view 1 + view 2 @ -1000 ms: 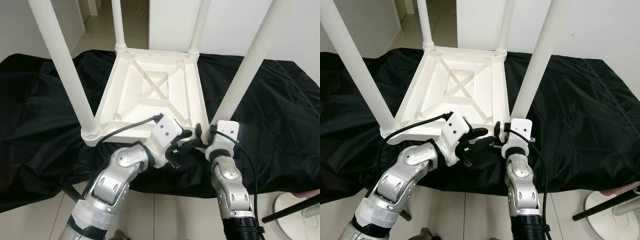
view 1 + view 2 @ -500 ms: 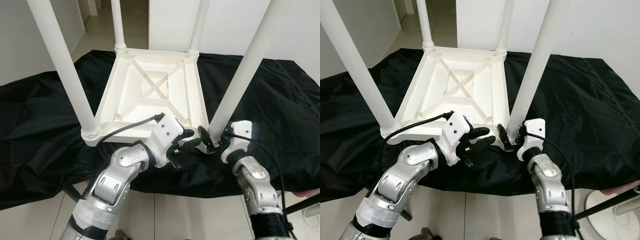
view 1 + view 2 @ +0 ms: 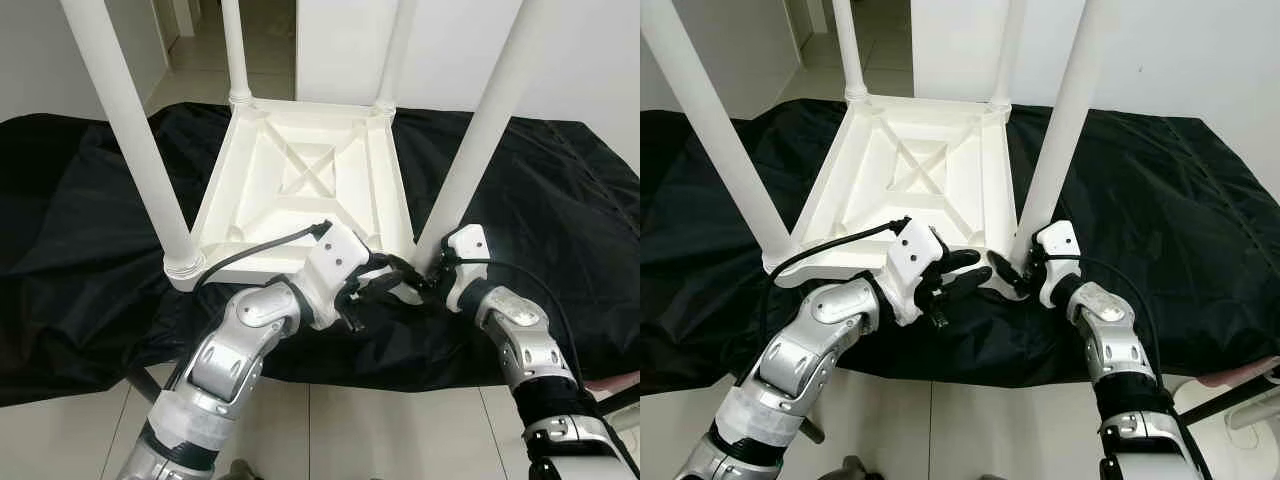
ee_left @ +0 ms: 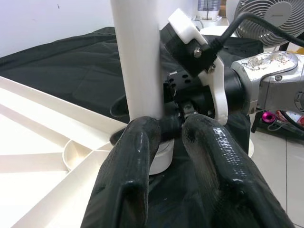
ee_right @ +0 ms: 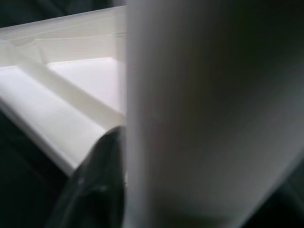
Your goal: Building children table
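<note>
The white children's table (image 3: 300, 170) lies upside down on a black cloth, its four legs pointing up. The near right leg (image 3: 480, 130) stands in its corner socket at the table's front edge. My right gripper (image 3: 425, 280) reaches in from the right and is shut on the base of this leg. In the right wrist view the leg (image 5: 204, 109) sits very close, with one black finger (image 5: 99, 180) beside it. My left gripper (image 3: 385, 280) is open, its tips just left of the same socket. In the left wrist view its fingers (image 4: 137, 161) frame the leg (image 4: 137, 57).
The black cloth (image 3: 560, 190) covers a low surface that ends right in front of me, with tiled floor below. A white round base (image 3: 590, 420) and a black rod (image 3: 1230, 400) sit at the lower right. A fan (image 4: 266, 19) stands beyond the cloth.
My right arm has swung out to the right, and its gripper now takes the near right leg's base from the right side. The left gripper has hardly moved.
</note>
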`<state>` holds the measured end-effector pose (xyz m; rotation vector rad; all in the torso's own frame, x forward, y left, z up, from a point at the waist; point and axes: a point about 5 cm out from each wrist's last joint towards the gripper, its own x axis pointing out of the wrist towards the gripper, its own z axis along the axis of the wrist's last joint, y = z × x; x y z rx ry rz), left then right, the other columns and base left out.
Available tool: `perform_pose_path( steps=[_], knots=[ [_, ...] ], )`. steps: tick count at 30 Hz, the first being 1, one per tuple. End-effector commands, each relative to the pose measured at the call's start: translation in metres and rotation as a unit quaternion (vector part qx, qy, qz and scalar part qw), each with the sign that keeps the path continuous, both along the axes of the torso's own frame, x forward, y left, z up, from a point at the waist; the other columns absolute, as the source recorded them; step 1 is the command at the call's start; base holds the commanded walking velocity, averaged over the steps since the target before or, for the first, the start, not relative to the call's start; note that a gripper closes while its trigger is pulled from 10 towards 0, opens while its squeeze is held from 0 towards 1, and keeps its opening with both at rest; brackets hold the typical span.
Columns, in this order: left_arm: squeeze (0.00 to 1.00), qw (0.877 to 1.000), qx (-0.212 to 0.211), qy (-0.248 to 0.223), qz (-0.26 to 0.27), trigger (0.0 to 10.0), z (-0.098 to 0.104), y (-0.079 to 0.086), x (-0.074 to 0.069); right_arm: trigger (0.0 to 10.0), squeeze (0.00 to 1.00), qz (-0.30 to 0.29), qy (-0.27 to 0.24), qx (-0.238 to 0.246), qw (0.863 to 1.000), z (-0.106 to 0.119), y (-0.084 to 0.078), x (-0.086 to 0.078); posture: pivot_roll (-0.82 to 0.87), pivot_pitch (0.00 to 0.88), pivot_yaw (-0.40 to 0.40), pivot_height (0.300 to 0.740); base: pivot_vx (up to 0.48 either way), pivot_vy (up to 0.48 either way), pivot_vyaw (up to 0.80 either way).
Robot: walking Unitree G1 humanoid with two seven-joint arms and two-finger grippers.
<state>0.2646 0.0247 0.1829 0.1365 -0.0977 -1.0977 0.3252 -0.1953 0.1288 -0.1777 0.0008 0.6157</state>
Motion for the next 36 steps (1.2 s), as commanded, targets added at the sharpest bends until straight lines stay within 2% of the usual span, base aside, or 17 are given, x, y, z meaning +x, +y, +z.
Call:
perform_pose_path(
  steps=[1,9,10,11,12,19,20,21,23,25,29,30,33,34,36],
  knots=[
    [0.00,1.000,0.002,0.000,0.008,10.0,-0.001,-0.001,0.001,0.0,0.00,0.015,0.010,-0.013,1.000,-0.004,-0.001,0.001,-0.02,0.000,0.003,0.740,0.000,0.000,0.00],
    [0.00,1.000,0.008,0.005,0.012,10.0,-0.006,0.002,0.001,0.0,0.00,0.025,0.015,-0.005,1.000,-0.008,-0.004,0.001,-0.02,0.000,0.005,0.740,0.000,0.000,0.00],
    [0.00,1.000,0.008,0.004,0.011,10.0,-0.006,0.002,0.001,3.7,0.00,0.023,0.012,-0.006,1.000,-0.008,-0.003,0.001,-0.02,0.000,0.005,0.740,0.000,0.000,0.00],
    [0.00,1.000,0.008,0.004,0.011,10.0,-0.006,0.002,0.001,3.7,0.00,0.023,0.012,-0.006,1.000,-0.008,-0.003,0.001,-0.02,0.000,0.005,0.740,0.000,0.000,0.00],
    [0.00,1.000,0.008,0.004,0.011,10.0,-0.006,0.003,0.002,10.0,0.00,0.019,0.011,0.005,1.000,-0.008,-0.003,0.001,-0.02,0.000,0.008,0.740,0.000,0.000,0.00],
    [0.00,1.000,0.009,0.005,0.010,10.0,-0.006,0.003,0.002,10.0,0.00,-0.004,-0.006,0.033,0.999,-0.005,0.005,-0.002,-0.03,0.000,0.011,0.740,0.000,0.000,0.00],
    [0.00,1.000,0.009,0.006,0.009,10.0,-0.006,0.002,0.001,10.0,0.00,-0.029,-0.009,0.036,0.999,-0.006,0.010,-0.003,-0.03,0.000,0.010,0.740,0.000,0.000,0.00],
    [0.00,1.000,0.009,0.006,0.009,10.0,-0.006,0.002,0.001,10.0,0.00,-0.029,-0.009,0.036,0.999,-0.006,0.010,-0.003,-0.03,0.000,0.010,0.740,0.000,0.000,0.00],
    [0.00,1.000,0.007,0.008,0.008,10.0,-0.006,0.001,0.001,10.0,0.00,-0.089,-0.022,0.029,0.995,-0.007,0.016,-0.005,-0.03,0.000,0.008,0.740,0.000,0.000,0.00],
    [0.00,1.000,0.005,0.009,0.010,10.0,-0.006,0.001,0.001,10.0,0.00,-0.109,-0.025,0.041,0.993,-0.005,0.024,-0.010,-0.03,0.000,0.007,0.740,0.000,0.000,0.00],
    [0.00,1.000,0.005,0.009,0.014,10.0,-0.006,0.002,0.001,10.0,0.00,-0.188,-0.017,0.068,0.980,-0.008,0.039,-0.020,-0.02,0.000,-0.002,0.740,0.000,0.000,0.00],
    [0.00,1.000,0.005,0.009,0.014,10.0,-0.006,0.002,0.001,10.0,0.00,-0.188,-0.017,0.068,0.980,-0.008,0.039,-0.020,-0.02,0.000,-0.002,0.740,0.000,0.000,0.00],
    [0.00,1.000,0.002,0.012,0.017,10.0,-0.007,0.003,0.000,10.0,0.00,-0.266,-0.006,0.087,0.960,-0.017,0.049,-0.028,-0.01,0.000,-0.008,0.740,0.000,0.000,0.00],
    [0.00,1.000,0.002,0.012,0.017,10.0,-0.007,0.003,0.000,10.0,0.00,-0.266,-0.006,0.087,0.960,-0.017,0.049,-0.028,-0.01,0.000,-0.008,0.740,0.000,0.000,0.00],
    [0.00,1.000,0.000,0.014,0.019,10.0,-0.007,0.004,-0.001,10.0,0.00,-0.297,0.002,0.099,0.950,-0.020,0.056,-0.032,-0.01,0.000,-0.012,0.740,0.000,0.000,0.00]
  ],
)
